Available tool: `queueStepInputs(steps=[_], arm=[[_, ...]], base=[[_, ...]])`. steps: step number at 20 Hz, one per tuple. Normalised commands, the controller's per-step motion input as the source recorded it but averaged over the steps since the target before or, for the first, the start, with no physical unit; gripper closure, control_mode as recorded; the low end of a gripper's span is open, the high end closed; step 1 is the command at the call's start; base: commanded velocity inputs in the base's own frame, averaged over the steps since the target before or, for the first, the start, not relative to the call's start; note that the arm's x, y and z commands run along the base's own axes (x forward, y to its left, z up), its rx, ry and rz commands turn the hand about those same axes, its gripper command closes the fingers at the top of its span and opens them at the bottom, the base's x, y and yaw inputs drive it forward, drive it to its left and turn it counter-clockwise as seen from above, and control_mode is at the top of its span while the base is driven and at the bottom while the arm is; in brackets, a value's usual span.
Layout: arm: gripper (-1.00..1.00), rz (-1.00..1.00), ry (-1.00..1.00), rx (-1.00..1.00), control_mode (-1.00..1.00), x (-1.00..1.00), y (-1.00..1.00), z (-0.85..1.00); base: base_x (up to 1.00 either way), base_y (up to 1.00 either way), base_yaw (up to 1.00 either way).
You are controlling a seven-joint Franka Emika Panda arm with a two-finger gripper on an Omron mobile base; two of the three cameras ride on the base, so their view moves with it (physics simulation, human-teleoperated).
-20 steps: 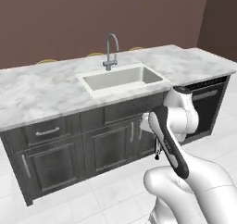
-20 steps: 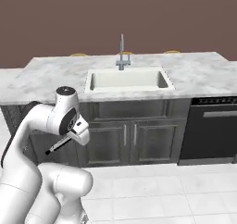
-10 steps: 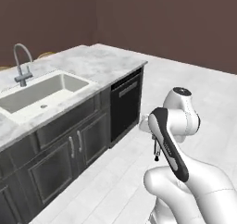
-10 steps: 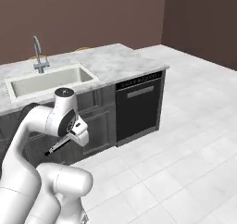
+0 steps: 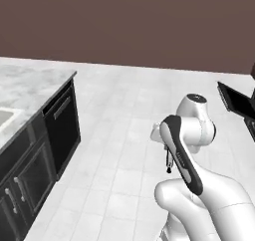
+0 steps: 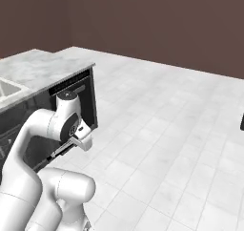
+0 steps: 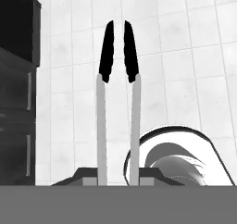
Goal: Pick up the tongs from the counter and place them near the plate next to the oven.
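1. Hand view: tongs (image 7: 118, 98), two slim silvery arms with dark tips, rise from the gripper (image 7: 116, 179); jaws clamped on the handle end, tips held apart over pale floor tiles (image 7: 185, 42).
2. Left base view: gripper (image 5: 168, 158) folded close to the arm, tongs (image 5: 169, 164) hanging tip-down above the floor (image 5: 124, 135).
3. Left base view: counter (image 5: 30, 85), white marble, corner at the left; dark cabinets (image 5: 25, 180) beneath.
4. Right base view: tongs (image 6: 59, 150) slant down-left from the gripper (image 6: 71, 144), well apart from the counter (image 6: 52, 68) edge.
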Motion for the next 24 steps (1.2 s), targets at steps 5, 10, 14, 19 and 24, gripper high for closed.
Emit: queueStepInputs(steps=[5,10,14,19,24], arm=[[1.0,0.0,0.0,0.0,1.0,0.0,0.0,0.0],[1.0,0.0,0.0,0.0,1.0,0.0,0.0,0.0],[1.0,0.0,0.0,0.0,1.0,0.0,0.0,0.0],[1.0,0.0,0.0,0.0,1.0,0.0,0.0,0.0],[1.0,0.0,0.0,0.0,1.0,0.0,0.0,0.0]], base=[[0.42,-0.19,-0.43],[0.7,-0.24,-0.14],[0.85,-0.27,0.0],[0.8,-0.34,-0.03],[0.25,-0.26,-0.54]])
